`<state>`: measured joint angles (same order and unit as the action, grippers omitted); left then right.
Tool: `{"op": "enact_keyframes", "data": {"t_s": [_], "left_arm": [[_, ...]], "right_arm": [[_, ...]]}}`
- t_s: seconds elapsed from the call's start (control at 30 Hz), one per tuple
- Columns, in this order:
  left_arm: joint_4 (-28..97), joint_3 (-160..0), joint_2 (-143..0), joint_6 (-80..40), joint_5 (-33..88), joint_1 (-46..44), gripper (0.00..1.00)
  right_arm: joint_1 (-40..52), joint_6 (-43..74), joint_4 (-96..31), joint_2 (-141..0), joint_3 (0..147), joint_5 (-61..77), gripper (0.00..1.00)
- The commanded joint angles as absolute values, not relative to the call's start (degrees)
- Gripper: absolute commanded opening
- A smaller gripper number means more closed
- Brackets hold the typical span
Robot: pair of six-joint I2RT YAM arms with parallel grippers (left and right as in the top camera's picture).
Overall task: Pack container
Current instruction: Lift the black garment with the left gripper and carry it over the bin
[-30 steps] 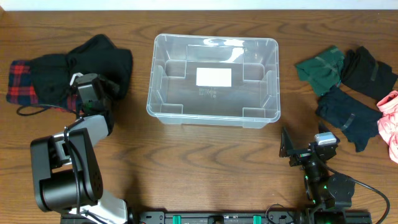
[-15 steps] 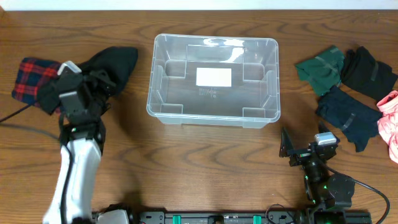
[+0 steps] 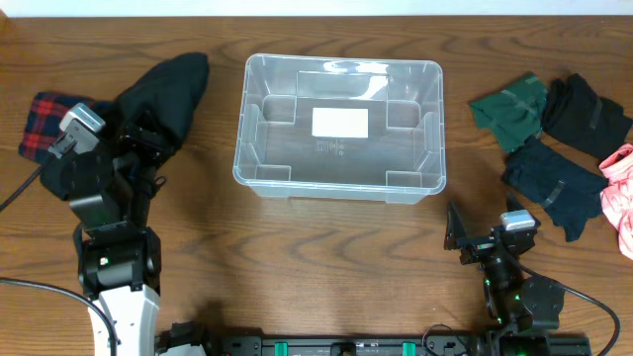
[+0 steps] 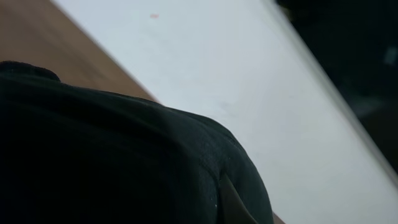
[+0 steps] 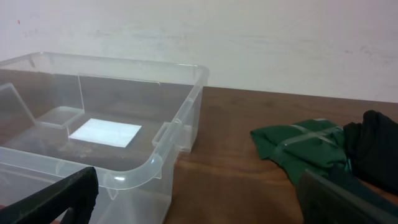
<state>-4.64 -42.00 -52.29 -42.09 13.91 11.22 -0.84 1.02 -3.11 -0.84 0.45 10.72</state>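
The clear plastic container (image 3: 259,119) stands empty at the table's middle, with a white label (image 3: 339,123) on its base; it also shows in the right wrist view (image 5: 155,160). My left gripper (image 3: 136,131) is shut on a black garment (image 3: 168,84) and holds it up, left of the container. The garment (image 4: 112,155) covers the lower left of the left wrist view and hides the fingers. My right gripper (image 3: 473,237) is open and empty near the front edge, right of the container; its fingers frame the right wrist view (image 5: 205,208).
A red plaid cloth (image 3: 42,111) lies at the far left, partly under the black garment. At the right lie a green garment (image 3: 509,107), also in the right wrist view (image 5: 305,146), a black one (image 3: 586,114), a navy one (image 3: 549,183) and a pink one (image 3: 621,188).
My left arm has drawn back and risen, lifting the black garment off the plaid cloth and stretching it out. The right arm has not moved.
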Motion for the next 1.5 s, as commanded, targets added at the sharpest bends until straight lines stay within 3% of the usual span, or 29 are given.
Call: {"op": "enact_keyframes", "data": {"t_s": [0.0, 0.2, 0.4, 0.7, 1.0, 1.47], "left_arm": [[-6.9, -45.5, -49.3, -38.4, 20.1, 8.8, 0.06], [-5.8, -45.5, -49.1, -30.3, 20.1, 1.1, 0.06], [-5.0, -45.5, -49.7, -29.6, 15.6, -5.8, 0.06], [-5.2, -46.3, -50.2, -34.5, -5.4, -18.9, 0.06], [-0.6, -55.0, -57.3, -20.1, -16.3, -30.0, 0.06], [-1.1, -64.5, -74.7, -20.2, -35.9, -44.0, 0.06]], "right_arm": [[-1.1, 1.7, -3.2, -0.4, 0.3, 11.0, 0.99], [-1.1, 1.7, -3.2, -0.4, 0.3, 11.0, 0.99], [-1.1, 1.7, -3.2, -0.4, 0.3, 11.0, 0.99], [-1.1, 1.7, -3.2, -0.4, 0.3, 11.0, 0.99], [-1.1, 1.7, -3.2, -0.4, 0.3, 11.0, 0.99], [-1.1, 1.7, -3.2, -0.4, 0.3, 11.0, 0.99]]}}
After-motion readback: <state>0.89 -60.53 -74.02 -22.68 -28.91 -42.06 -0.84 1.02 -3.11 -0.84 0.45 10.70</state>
